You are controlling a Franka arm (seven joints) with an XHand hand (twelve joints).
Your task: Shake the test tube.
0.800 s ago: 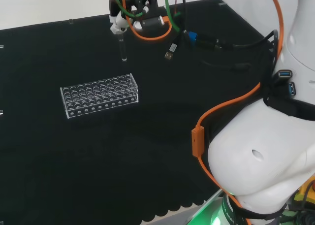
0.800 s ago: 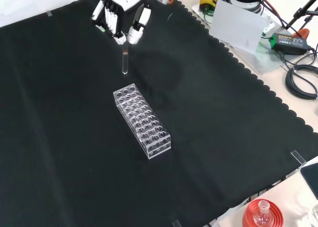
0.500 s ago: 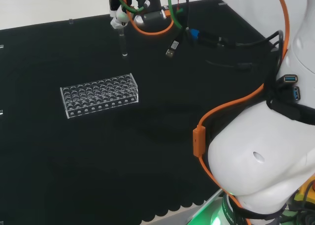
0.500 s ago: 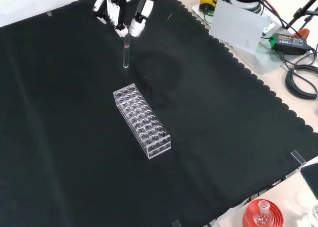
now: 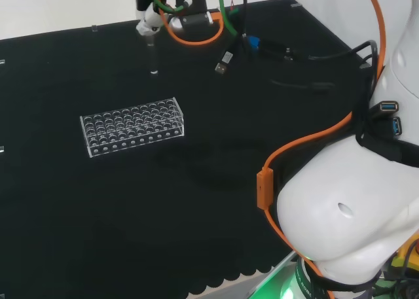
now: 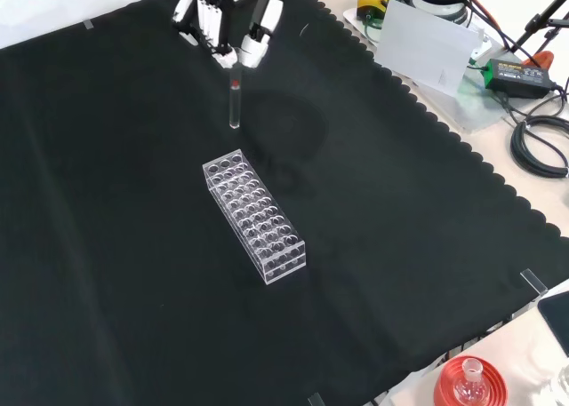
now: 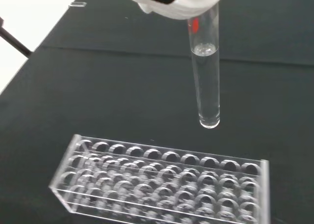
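Hand: the hand (image 6: 233,19) hangs over the far part of the cloth, at about 11 o'clock in the front view and at about 12 o'clock in the head view (image 5: 152,21).
Fingers: the fingertips (image 6: 252,49) are drawn together and pinch the top of the tube; the other fingers (image 6: 203,17) point down beside them.
Tube: the tube (image 6: 235,104) hangs close to upright from the fingertips, clear of the cloth, at about 11 o'clock in the front view; in the head view (image 5: 154,58) it sits at about 11 o'clock.
Tube contents: in the wrist view the tube (image 7: 205,77) holds a clear liquid up to a level near its upper part, with a small red mark just under the fingers.
Rack: a clear plastic rack (image 6: 254,214) with many round holes rests on the cloth near the middle of the front view; in the head view (image 5: 131,125) it lies at about 9 o'clock.
Tube and rack: the tube is above and beyond the rack's far end in the front view, apart from it; in the wrist view its rounded bottom hangs above the rack (image 7: 162,185) without touching.
Cloth: the black cloth (image 6: 400,246) covers the bench.
Cables: orange, green and black cables (image 5: 226,34) hang by the wrist in the head view.
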